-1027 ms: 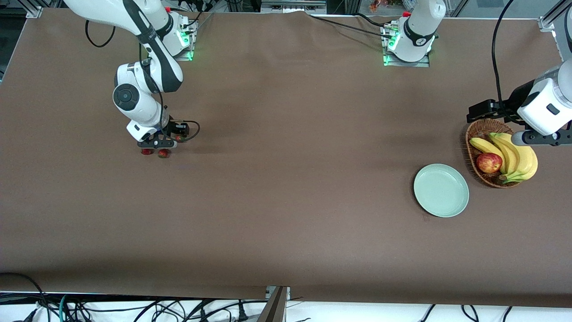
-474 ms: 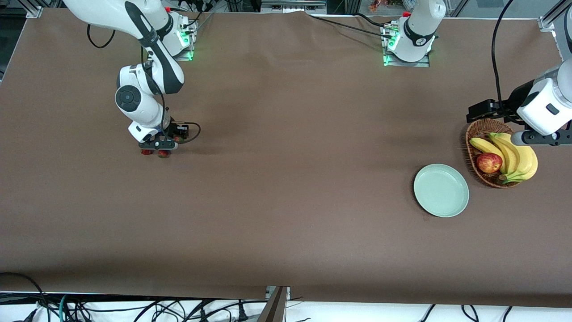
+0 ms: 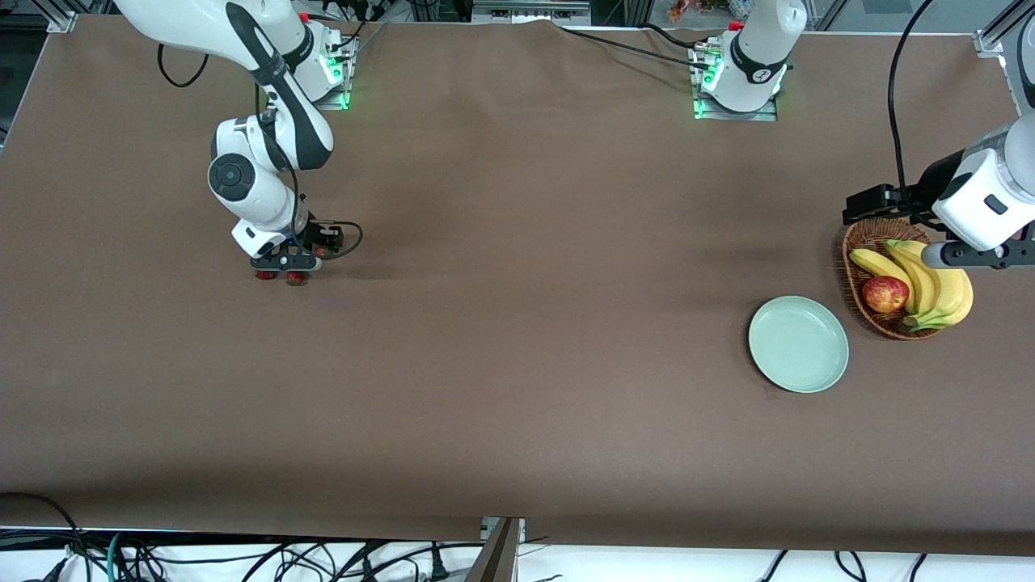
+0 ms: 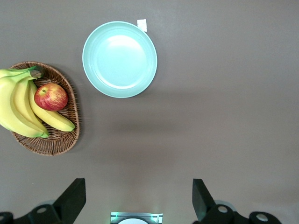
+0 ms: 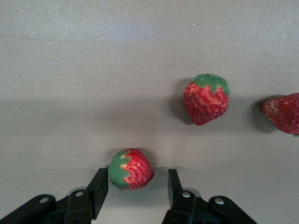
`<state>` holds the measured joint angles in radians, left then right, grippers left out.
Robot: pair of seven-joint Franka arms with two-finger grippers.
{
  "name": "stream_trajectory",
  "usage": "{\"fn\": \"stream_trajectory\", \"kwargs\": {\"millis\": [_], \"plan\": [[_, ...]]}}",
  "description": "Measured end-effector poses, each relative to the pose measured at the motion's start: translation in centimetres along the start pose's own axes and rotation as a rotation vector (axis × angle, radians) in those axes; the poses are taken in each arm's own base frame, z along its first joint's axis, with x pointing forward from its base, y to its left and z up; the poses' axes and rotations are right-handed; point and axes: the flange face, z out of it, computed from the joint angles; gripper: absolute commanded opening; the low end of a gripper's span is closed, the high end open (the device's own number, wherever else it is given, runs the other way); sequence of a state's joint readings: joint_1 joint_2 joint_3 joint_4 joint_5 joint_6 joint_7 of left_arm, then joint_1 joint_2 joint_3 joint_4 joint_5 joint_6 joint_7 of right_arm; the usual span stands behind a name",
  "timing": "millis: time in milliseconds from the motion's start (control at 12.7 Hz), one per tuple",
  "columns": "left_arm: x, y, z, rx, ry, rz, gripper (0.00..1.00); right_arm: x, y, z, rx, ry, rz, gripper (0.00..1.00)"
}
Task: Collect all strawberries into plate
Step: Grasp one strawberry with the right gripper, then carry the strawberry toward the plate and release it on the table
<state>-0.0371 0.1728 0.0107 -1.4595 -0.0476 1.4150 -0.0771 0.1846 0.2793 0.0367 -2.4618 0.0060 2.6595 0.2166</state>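
From the front camera, the right gripper is low at the cloth, at about nine o'clock from the middle of the table. Two strawberries peek out red beneath it. The plate lies bare at roughly four o'clock, well apart from them. The basket, holding bananas and an apple, is at its one o'clock. The left gripper waits in the air over that basket.

The left wrist view adds what the front hides: this gripper's fingers stand spread wide, holding nothing.

The right wrist view brings up three berries. The fingers are parted around the nearest strawberry, one just at its green cap and the other apart from its tip. Its long axis runs across the gap. The second strawberry points its cap away from the gripper and its tip towards it. The third strawberry is cut by the frame's edge.
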Motion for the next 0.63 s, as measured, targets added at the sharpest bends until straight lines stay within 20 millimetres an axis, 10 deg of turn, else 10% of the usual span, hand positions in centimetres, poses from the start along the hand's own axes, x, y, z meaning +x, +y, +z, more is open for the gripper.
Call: {"fn": "stream_trajectory", "kwargs": {"millis": [237, 632], "plan": [[0.1, 0.5, 0.2, 0.001, -0.005, 0.009, 1.0, 0.0, 0.0, -0.1, 0.001, 0.003, 0.001, 0.15], [-0.2, 3.8, -0.4, 0.01, 0.014, 0.064, 1.0, 2.0, -2.3, -2.4, 0.022, 0.067, 0.046, 0.12]]}}
